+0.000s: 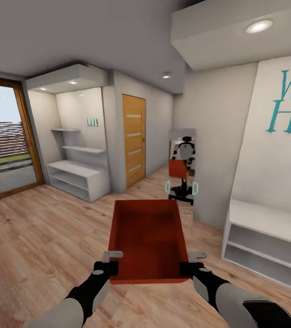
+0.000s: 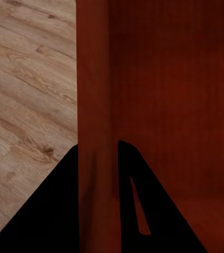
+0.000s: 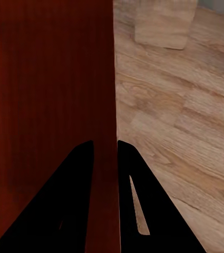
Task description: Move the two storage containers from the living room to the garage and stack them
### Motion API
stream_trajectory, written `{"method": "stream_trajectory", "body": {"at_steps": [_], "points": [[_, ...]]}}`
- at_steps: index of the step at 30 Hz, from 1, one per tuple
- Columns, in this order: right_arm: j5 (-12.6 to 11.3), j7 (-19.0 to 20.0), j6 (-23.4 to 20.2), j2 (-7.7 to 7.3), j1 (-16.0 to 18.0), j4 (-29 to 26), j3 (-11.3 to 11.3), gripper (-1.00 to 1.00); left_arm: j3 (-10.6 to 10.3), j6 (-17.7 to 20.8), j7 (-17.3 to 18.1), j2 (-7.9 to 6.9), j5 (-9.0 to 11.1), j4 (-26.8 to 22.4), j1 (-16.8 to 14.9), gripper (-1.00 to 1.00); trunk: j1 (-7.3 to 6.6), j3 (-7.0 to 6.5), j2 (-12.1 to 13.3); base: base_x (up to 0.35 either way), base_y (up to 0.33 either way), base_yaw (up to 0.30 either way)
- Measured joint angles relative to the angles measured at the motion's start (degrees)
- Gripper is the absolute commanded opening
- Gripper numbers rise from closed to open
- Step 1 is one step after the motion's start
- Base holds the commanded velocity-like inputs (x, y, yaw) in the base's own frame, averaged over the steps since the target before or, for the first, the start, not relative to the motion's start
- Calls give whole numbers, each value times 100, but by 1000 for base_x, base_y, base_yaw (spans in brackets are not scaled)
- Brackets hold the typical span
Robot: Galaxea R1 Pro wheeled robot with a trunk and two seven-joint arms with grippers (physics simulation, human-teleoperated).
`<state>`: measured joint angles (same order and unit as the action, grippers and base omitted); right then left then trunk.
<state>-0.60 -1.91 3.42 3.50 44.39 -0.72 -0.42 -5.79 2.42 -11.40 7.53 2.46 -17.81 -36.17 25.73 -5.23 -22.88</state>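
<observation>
Head view — smooth orange-red rect. storage container [image 1: 148,239] over wood-plank flooring [image 1: 36,246].

one storage container [image 1: 148,239], two grippers (both clamped on it), one mirror [image 1: 182,166]

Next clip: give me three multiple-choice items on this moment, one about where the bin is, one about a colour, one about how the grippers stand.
1. Where is the bin?
A. on a white shelf
B. held up in front of the robot, over the wood floor
C. on the floor by the glass door

2. What colour is the door with pale slits?
A. orange wood
B. white
C. grey

3. How do the grippers stand?
A. both open, clear of the bin
B. one grips
C. both clamp a side wall

Answers: 1 B, it hangs between both arms. 2 A. 3 C, left gripper and right gripper straddle opposite walls in both wrist views.
</observation>
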Motion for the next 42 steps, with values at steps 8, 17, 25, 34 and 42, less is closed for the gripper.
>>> {"method": "stream_trajectory", "body": {"at_steps": [8, 17, 25, 34, 42], "points": [[6, -2, -3, 0, 0, -1, -2, -100, -2, 0, 1, 1, 4, 3, -1, -100, 0, 0, 0, 322, 0, 60], [3, -10, -13, 7, 0, -5, 3, -100, 0, 0, 13, -8, 10, 6, 0, -100, 0, 0, 0, 322, 0, 1], [-2, -12, -2, 9, -1, -1, 3, -100, 3, 0, 19, -11, 0, 2, -1, -100, 0, 0, 0, 322, 0, 0], [-2, -11, 1, 8, -1, 0, 2, -100, 3, 0, 16, -10, -1, 1, -1, -100, 0, 0, 0, 322, 0, 0], [-1, -11, -3, 8, -1, -2, 2, -100, 3, 0, 16, -9, 1, 2, -1, -100, 0, 0, 0, 322, 0, 0]]}}
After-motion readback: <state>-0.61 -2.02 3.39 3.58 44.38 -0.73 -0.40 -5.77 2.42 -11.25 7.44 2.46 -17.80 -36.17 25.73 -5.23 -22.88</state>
